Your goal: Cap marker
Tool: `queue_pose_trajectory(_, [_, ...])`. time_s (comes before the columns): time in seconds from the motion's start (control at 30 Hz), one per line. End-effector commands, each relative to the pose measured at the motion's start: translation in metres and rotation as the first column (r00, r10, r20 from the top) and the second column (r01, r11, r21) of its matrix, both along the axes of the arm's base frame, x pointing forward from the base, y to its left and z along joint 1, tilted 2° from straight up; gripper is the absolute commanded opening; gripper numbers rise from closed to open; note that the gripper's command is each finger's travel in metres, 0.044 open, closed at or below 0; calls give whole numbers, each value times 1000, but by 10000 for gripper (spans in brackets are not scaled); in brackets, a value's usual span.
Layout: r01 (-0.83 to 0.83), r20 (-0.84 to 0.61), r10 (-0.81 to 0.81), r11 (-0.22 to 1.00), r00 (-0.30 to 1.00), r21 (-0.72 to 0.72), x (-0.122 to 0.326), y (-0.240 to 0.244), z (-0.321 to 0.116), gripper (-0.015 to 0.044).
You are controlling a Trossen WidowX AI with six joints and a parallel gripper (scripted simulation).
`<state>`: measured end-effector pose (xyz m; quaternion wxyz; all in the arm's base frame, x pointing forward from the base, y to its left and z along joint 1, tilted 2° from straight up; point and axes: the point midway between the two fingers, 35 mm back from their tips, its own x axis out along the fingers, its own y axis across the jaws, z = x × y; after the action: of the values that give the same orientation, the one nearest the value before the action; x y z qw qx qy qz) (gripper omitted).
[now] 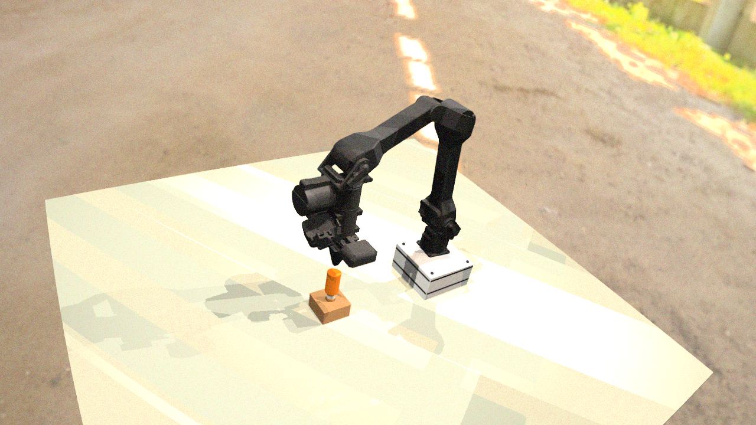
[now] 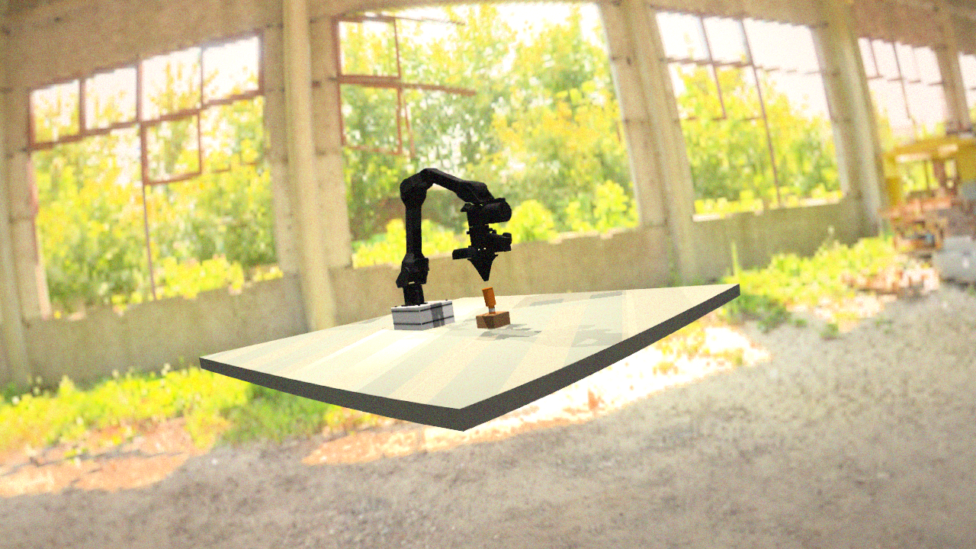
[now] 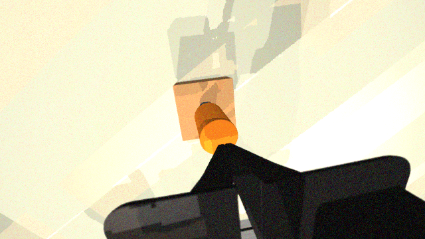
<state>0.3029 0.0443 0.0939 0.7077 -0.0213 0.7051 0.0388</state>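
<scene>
The orange cap sits on the marker, which stands upright in the tan holder block. A short pale stretch of the marker shows between the cap and the block. My gripper is shut with nothing between its fingers. It hangs a little above the cap's top, pointing down, apart from the cap.
The arm's white base box stands on the pale table close to the right of the holder block. Arm shadows fall on the table to the left of the block.
</scene>
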Motion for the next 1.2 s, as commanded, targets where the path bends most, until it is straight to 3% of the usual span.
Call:
queue_pose_trajectory(0.0, [3,-1,-3,1000,1000,2,0,0,-5,0])
queue_pose_trajectory(0.8, [0,7,0,1000,1000,2,2,1,-22,0])
queue_pose_trajectory(1.03, [0,7,0,1000,1000,2,3,-1,57,0])
queue_pose_trajectory(1.17, [0,7,0,1000,1000,2,1,-1,65,0])
